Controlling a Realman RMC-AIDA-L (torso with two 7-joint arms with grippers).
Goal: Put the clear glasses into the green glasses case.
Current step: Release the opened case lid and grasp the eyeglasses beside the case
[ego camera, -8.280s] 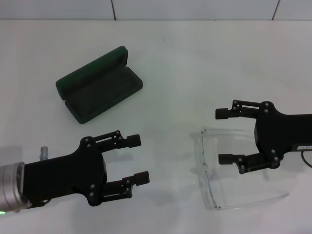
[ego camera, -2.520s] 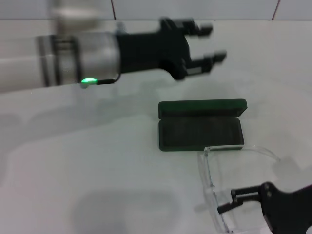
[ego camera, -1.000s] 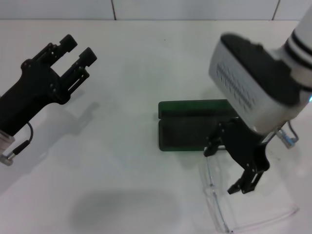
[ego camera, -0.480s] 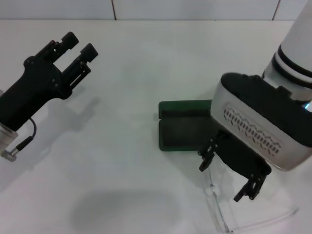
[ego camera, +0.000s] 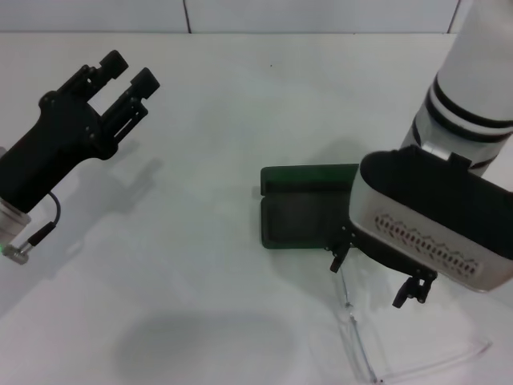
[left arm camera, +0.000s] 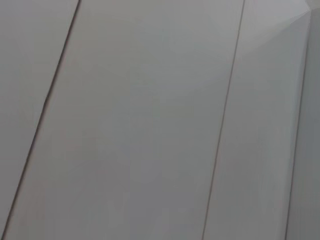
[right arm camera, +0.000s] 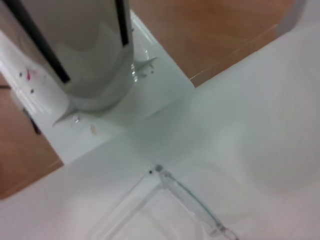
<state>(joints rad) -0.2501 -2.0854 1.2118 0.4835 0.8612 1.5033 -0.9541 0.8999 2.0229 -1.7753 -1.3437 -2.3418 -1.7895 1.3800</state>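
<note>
Across the white tabletop (ego camera: pixel 240 96), the biggest thing is the right arm's grey-and-white wrist housing (ego camera: pixel 429 228), hanging at about four o'clock from centre; beneath it the right gripper (ego camera: pixel 377 277) shows two dark fingertips spread apart, pinching nothing. At ten o'clock the black left gripper (ego camera: pixel 127 70) is raised clear of the work, its fingers parted and empty. Near centre lies the dark green rectangular hard case (ego camera: pixel 304 210), lid open, partly hidden by the wrist. Just beside its near edge, at five o'clock, rest the fully transparent plastic wraparound glasses (ego camera: pixel 361 353), arms unfolded, shifted slightly since earlier. They look light, slick and springy; the stiffer front frame near a hinge seems the safest place to pinch, not the thin arms.
</note>
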